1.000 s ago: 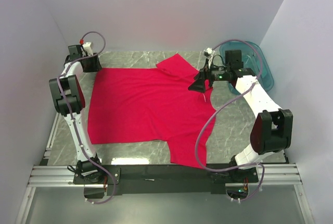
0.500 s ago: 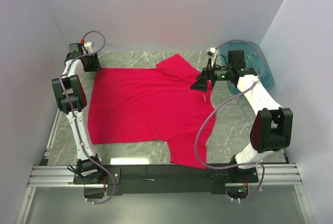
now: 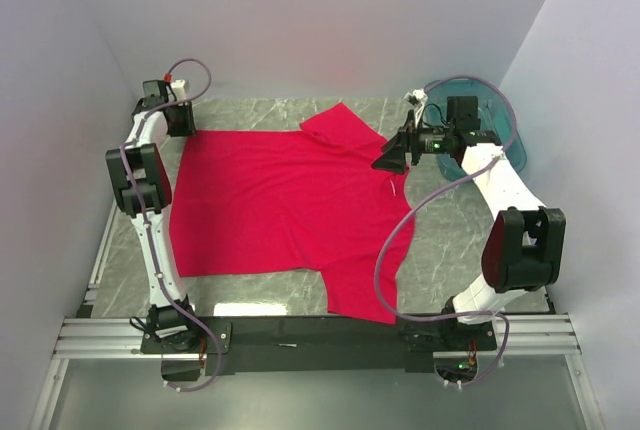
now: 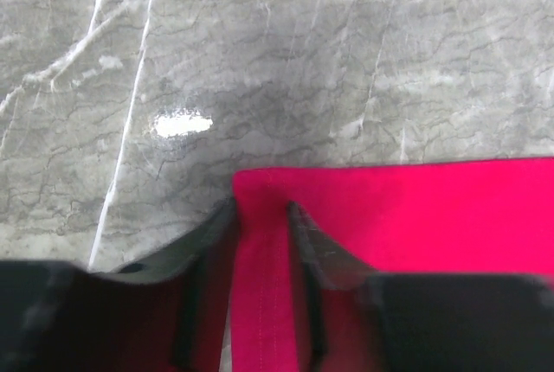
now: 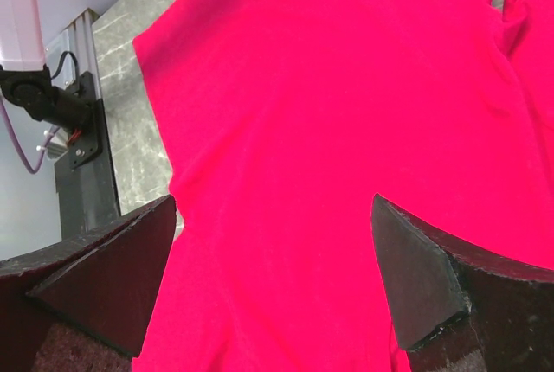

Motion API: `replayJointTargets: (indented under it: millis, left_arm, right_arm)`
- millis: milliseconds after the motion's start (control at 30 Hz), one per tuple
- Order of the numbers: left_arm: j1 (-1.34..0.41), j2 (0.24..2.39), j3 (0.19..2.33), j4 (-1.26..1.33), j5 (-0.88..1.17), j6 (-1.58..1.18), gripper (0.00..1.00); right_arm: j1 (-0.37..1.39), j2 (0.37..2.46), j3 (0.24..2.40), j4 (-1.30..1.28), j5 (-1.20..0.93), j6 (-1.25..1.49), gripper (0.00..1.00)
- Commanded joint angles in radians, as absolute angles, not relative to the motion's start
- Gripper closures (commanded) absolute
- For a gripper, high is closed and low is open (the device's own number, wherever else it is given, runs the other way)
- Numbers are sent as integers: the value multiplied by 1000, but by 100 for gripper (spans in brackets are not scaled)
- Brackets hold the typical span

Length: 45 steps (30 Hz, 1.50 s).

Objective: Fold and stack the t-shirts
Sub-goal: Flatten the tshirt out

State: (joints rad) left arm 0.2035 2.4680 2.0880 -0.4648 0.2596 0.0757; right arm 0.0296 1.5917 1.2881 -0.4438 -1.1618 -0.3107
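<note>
The grey marble table carried the red t-shirt, spread flat across its centre. A blue plastic basin sat at 2 o'clock. My right gripper hung wide open over the shirt's 2 o'clock edge. The left gripper narrowly straddled the 10 o'clock corner, and I couldn't tell whether it was gripping.

Same build on both: left arm and right arm in white shells with chunky black joint blocks. Pale lavender cable looping loose along each one, down to black bases. Tiny green LED lit on the right wrist, small red bit up top on the left. On the left hand, fingers thin, dark grey, slightly glossy; on the right hand, fat matte-black wedges.
</note>
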Motion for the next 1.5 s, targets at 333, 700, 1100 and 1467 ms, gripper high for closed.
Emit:
replayJointTargets:
  millis: [333,700,1100,1467]
  left_arm:
    - [179,2454,2111,-468,160,95,100]
    - [176,2194,1852,-341,186,28,100]
    - [178,2060,1674,-321,209,-32,100]
    - [178,1999,1606,-313,224,-48,100]
  right_arm:
    - [5,1566,1319,-495,-1209,-342,1]
    - [150,2030,1928,-709,-419,-97,5]
    - [164,2485,2401,-768,-112,109,11]
    - [149,2534,2330,-828,-178,127,25]
